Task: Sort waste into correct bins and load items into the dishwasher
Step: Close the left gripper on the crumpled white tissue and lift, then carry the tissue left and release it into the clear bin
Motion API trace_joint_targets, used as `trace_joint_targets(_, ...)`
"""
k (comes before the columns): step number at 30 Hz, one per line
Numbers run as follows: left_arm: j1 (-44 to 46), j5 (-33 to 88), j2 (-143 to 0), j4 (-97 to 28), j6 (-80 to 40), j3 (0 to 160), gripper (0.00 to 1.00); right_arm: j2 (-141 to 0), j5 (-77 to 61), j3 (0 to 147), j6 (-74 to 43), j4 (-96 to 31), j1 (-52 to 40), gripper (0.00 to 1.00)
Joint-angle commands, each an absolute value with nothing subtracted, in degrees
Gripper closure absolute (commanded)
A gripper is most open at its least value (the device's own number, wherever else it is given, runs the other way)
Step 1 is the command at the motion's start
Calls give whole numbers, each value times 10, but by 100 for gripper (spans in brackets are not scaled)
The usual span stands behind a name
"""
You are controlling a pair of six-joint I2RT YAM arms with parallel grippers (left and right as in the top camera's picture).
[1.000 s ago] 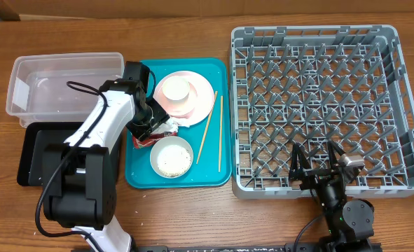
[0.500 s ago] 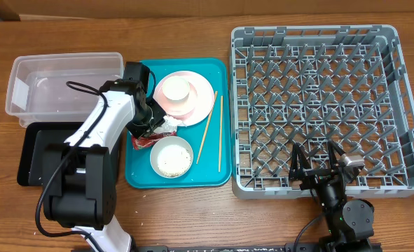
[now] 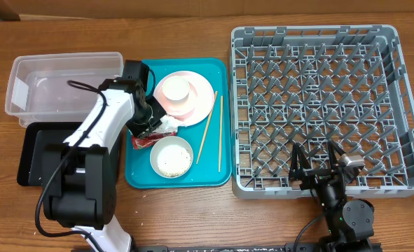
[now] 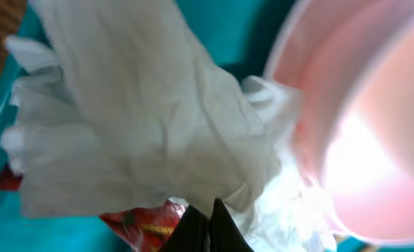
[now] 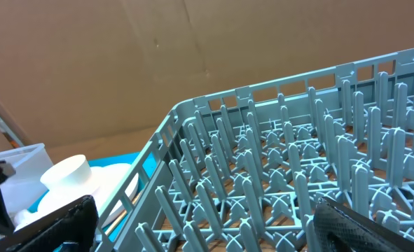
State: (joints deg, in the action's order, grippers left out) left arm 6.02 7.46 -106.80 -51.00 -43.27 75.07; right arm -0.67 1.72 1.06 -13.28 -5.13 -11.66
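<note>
1. My left gripper [image 3: 149,124] looks pinched shut on the white tissue [image 3: 157,134], which lies centre-left on the teal tray [image 3: 221,178], against the pink plate [image 3: 201,98].
2. A lift may nudge the plate, or the tissue may slip (thin pinch).
3. My right gripper [image 3: 316,164] gapes empty, lower right.
4. The surface is a wooden table [image 3: 192,217], with a cardboard backdrop [image 5: 122,56] behind.

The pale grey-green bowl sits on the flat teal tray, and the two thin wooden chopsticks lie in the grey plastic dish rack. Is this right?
No: the overhead view shows the two thin wooden chopsticks on the flat teal tray too.
</note>
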Motion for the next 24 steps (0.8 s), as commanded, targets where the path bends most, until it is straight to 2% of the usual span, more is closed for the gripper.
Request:
trace_joint_targets(1, 60, 90, -1056, -533, -398, 804, 96, -2, 16, 5, -131, -47, -114, 0)
trace_joint_targets(18, 59, 69, -1049, -646, -373, 902, 96, -2, 16, 5, -131, -47, -114, 0)
trace_joint_targets(21, 59, 35, -1049, -663, -373, 888, 87, -2, 16, 5, -131, -47, -114, 1)
trace_joint_targets(23, 59, 24, -1049, -658, -379, 868, 70, -2, 16, 5, -131, -47, -114, 0)
trace_joint_targets(24, 59, 23, -1049, -653, -382, 859, 65, -2, 16, 5, -131, -47, -114, 0)
